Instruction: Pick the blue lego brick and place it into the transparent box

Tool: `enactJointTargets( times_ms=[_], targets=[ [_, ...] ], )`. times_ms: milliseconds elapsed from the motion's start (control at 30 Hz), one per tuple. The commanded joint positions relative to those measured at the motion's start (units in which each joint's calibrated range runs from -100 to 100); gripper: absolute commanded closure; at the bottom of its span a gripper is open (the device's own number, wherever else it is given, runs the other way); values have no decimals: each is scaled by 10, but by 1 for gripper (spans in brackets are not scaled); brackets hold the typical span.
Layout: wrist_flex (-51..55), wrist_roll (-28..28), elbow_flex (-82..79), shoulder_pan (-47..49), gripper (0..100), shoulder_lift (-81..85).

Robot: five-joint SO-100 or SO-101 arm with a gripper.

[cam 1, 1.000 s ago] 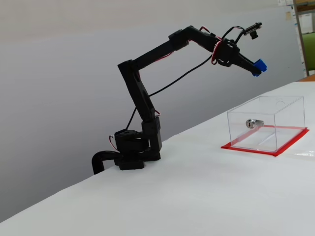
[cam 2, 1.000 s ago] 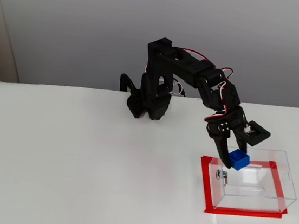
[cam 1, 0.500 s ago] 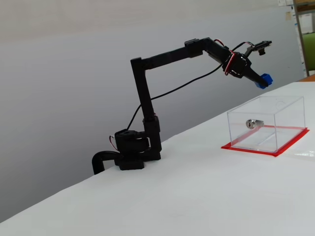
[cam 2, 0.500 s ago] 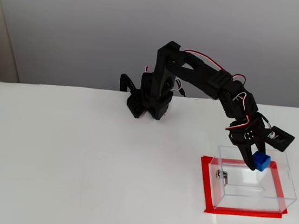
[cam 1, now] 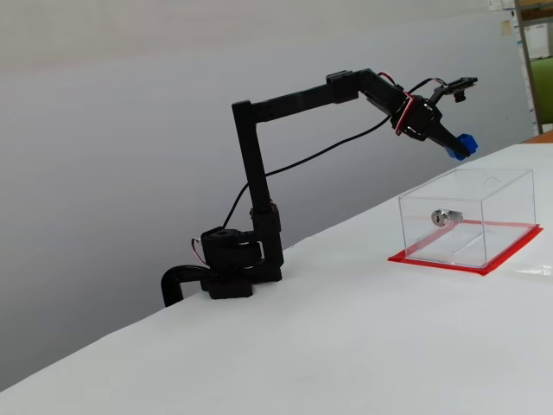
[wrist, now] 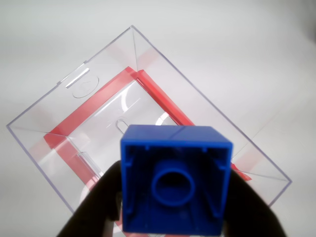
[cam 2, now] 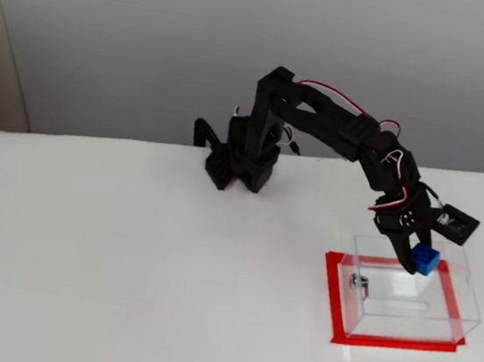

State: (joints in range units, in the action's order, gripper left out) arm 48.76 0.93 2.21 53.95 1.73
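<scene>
brick (wrist: 176, 181) is gripped in the hand (cam 2: 415, 261), stud-hollow underside turned to the wrist camera, and held in the air above the box (cam 1: 505, 186), which rests on the counter (cam 1: 346, 328) below.

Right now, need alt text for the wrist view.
A blue lego brick, hollow underside toward the camera, is clamped in the dark tool at the bottom of the frame. Behind it, on a white surface, sits the open transparent box with red base edges, turned diagonally.
</scene>
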Motion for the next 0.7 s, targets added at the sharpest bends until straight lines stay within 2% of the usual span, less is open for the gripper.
enactJointTargets(
  times_ms=[0,67,167,667],
  targets=[
    [-11,-6,36,2,81,8],
    [-11,-6,36,2,75,8],
    [-12,-6,36,2,72,9],
    [-12,-7,36,-5,72,15]
  ],
)
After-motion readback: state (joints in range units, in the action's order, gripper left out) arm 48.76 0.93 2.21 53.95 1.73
